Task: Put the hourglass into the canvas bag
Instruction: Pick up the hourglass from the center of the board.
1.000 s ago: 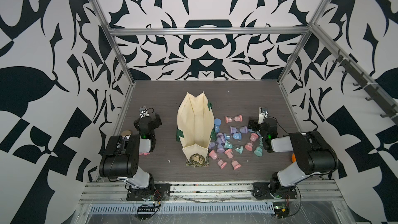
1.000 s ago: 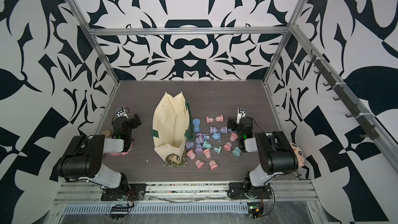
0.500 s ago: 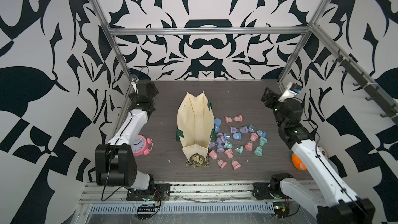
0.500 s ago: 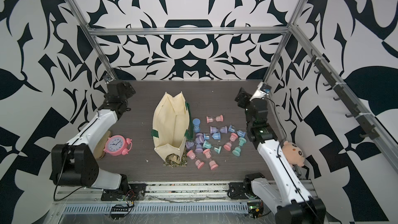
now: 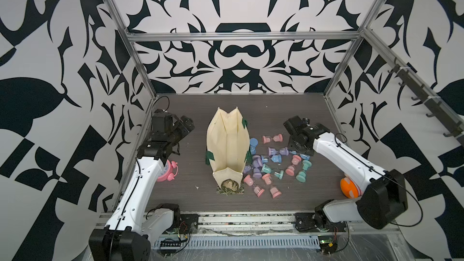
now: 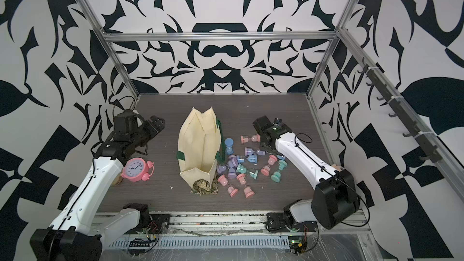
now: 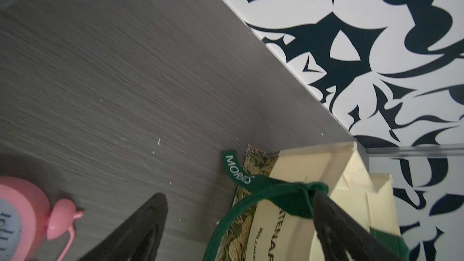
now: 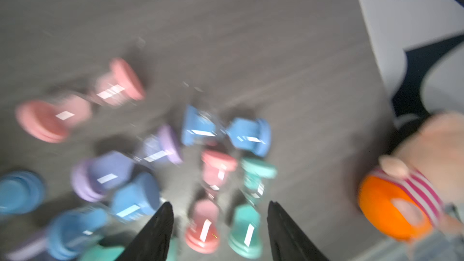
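The cream canvas bag point(image 5: 227, 146) point(image 6: 198, 144) with dark green straps stands in the middle of the table, its open mouth facing up. Several pastel hourglasses point(image 5: 272, 138) point(image 6: 249, 138) lie scattered to its right. My left gripper point(image 5: 187, 126) point(image 7: 239, 195) is open, left of the bag and apart from it; the left wrist view shows the bag point(image 7: 301, 171) and a green strap beyond its fingers. My right gripper point(image 5: 298, 146) point(image 8: 219, 204) hangs open over the heap's back right part. In the blurred right wrist view a pink hourglass point(image 8: 203, 227) and a teal hourglass point(image 8: 244, 229) lie below its fingers.
A pink alarm clock point(image 5: 168, 171) point(image 6: 136, 169) stands front left, beside my left arm. A plush toy with an orange part point(image 5: 349, 188) point(image 8: 396, 204) lies by the right wall. A leaf-patterned piece point(image 5: 229, 187) sits at the bag's near end. Patterned walls close three sides.
Both arms rose from their folded rest at the front and reached back. The right gripper has since come down over the hourglasses with narrower jaws; the left has turned toward the bag.
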### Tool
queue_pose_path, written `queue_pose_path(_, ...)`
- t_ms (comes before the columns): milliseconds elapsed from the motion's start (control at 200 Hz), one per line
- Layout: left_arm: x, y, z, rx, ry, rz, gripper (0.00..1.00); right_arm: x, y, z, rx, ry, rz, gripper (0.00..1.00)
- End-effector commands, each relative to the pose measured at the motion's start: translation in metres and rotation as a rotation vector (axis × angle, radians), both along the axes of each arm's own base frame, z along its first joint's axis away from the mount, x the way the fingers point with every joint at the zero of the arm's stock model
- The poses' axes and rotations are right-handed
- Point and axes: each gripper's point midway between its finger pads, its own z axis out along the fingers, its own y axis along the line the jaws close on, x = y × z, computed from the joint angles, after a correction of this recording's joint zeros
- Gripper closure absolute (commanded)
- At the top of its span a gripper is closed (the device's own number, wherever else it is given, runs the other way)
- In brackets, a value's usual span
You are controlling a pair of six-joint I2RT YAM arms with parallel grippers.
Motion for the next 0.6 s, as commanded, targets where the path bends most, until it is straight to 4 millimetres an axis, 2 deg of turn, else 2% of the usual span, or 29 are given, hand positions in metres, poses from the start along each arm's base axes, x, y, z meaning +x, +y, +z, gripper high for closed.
queue_pose_path(0,-0.010,-0.020,-0.007,-0.059,0.026,-0.111,0.07,-0.045,-0.023,-0.011,-0.071,0.105,-0.049,0.36)
queue_pose_path(65,-0.011,-0.024,-0.014,-0.074,0.042,-0.126,0.08,-0.056,-0.026,-0.021,-0.066,0.133,-0.046,0.36)
queue_pose_path(170,-0.013,-0.031,-0.017,-0.107,0.050,-0.154,0.08,-0.063,-0.022,-0.039,0.000,0.159,-0.051,0.36)
queue_pose_path(340,-0.016,-0.035,-0.015,-0.122,0.050,-0.179,0.09,-0.066,-0.027,-0.074,0.125,0.207,-0.087,0.37)
queue_pose_path(385,-0.017,-0.035,-0.015,-0.121,0.051,-0.183,0.09,-0.066,-0.020,-0.084,0.202,0.220,-0.082,0.38)
queue_pose_path(600,-0.021,-0.039,-0.017,-0.142,0.064,-0.199,0.10,-0.050,-0.013,-0.092,0.281,0.193,-0.068,0.37)
